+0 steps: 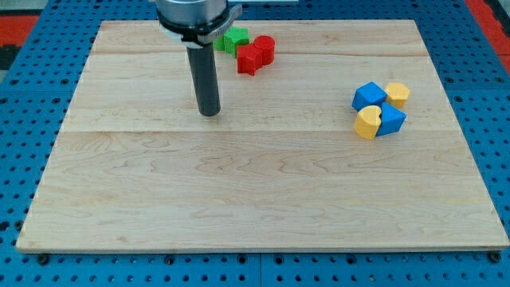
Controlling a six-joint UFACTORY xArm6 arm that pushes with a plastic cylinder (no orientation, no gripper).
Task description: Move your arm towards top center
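Note:
My tip rests on the wooden board, left of centre in the upper half. The rod rises from it to the arm's mount at the view's top. Above and right of the tip, near the top edge, sit a green block, partly hidden behind the arm, a red star-like block and a red rounded block. These lie close together. The tip is clear of them, about a rod's length below.
At the view's right a cluster holds a blue block, a second blue block, a yellow heart-shaped block and a yellow block. A blue pegboard surrounds the board.

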